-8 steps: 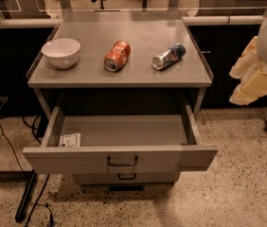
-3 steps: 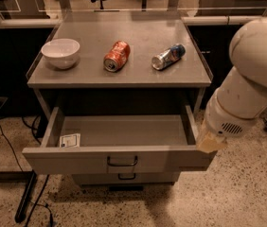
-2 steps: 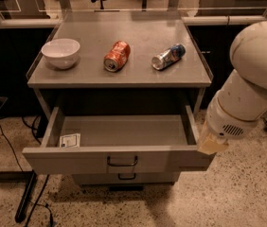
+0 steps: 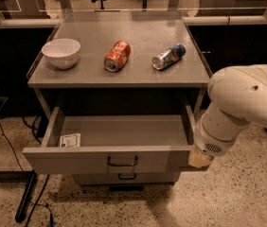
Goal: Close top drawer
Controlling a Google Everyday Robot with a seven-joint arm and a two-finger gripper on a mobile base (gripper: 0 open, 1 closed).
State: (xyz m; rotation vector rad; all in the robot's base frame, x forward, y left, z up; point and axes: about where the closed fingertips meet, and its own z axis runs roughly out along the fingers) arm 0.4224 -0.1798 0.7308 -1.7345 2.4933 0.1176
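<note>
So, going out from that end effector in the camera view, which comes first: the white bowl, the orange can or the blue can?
The end effector sits at the top drawer's right front corner.
1. Blue can, back right.
2. Orange can, back middle.
3. White bowl, back left.

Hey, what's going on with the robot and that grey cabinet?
The robot's arm reaches in from the right, its gripper at the right front corner of the top drawer, which stands pulled well out, not yet closed. A small white card lies on the drawer floor at the left. On the cabinet top sit a white bowl, an orange can and a blue can, both cans lying down, nothing handling them.
</note>
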